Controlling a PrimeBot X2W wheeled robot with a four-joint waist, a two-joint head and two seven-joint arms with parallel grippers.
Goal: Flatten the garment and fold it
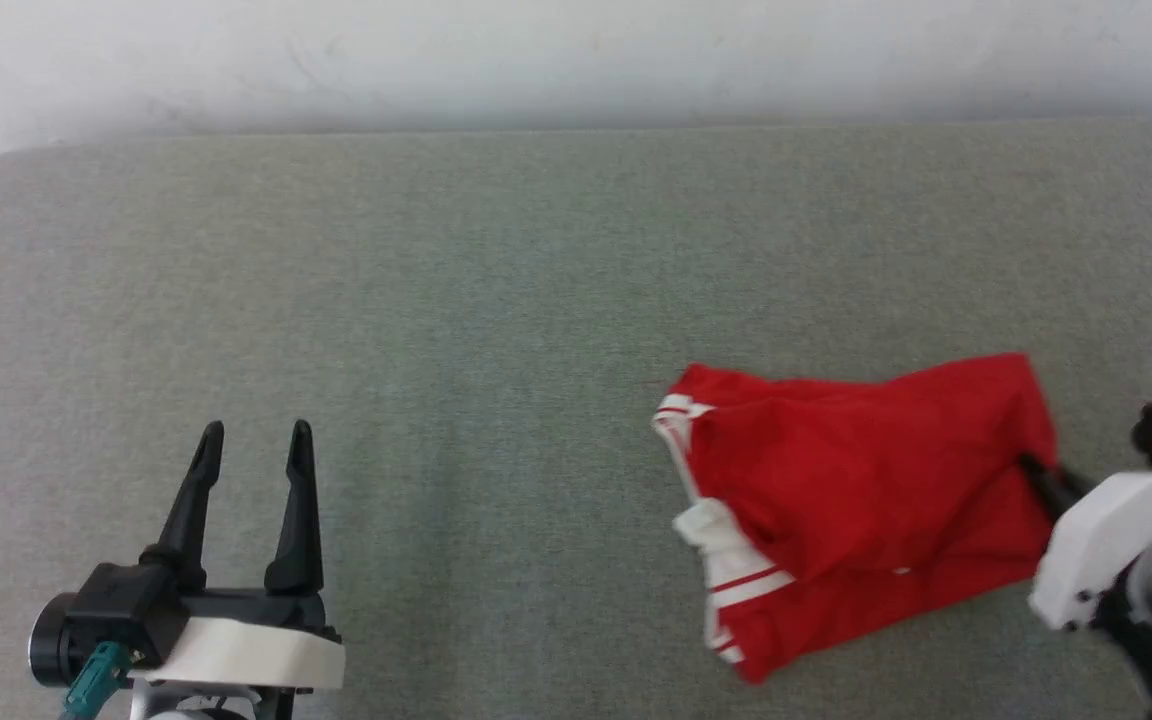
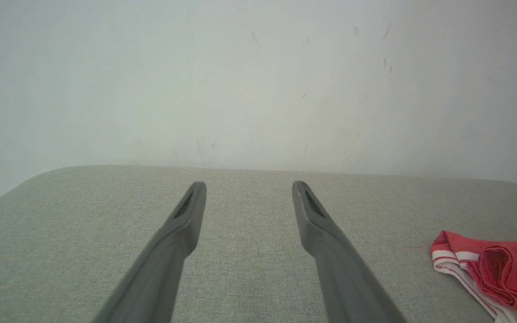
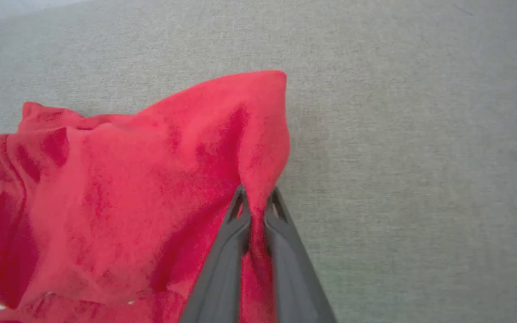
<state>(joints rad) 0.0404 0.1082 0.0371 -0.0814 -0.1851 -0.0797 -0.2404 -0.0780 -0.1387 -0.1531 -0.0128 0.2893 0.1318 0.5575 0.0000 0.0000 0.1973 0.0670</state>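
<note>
Right gripper (image 3: 256, 194), 4 o'clock: jaws pinching garment (image 1: 866, 470) edge on surface (image 1: 436, 300). Left gripper (image 1: 257, 430), 8 o'clock: jaws spread.

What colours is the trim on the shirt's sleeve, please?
Red-and-white stripes on the shirt; its trim shows best in the head view.

The right end effector (image 3: 255, 197) enters at 6 o'clock. Its two dark fingers (image 3: 222, 269) are pressed together on a pinched ridge of the garment (image 3: 128, 193). From the grip the red cloth rises to a rounded corner toward 12 o'clock, then spreads in crumpled folds out to 9 o'clock and down to 7 o'clock. A small white patch sits at the frame edge near 8 o'clock. The grey woven table (image 3: 420, 157) lies bare from 12 through 3 to 5 o'clock.
</note>
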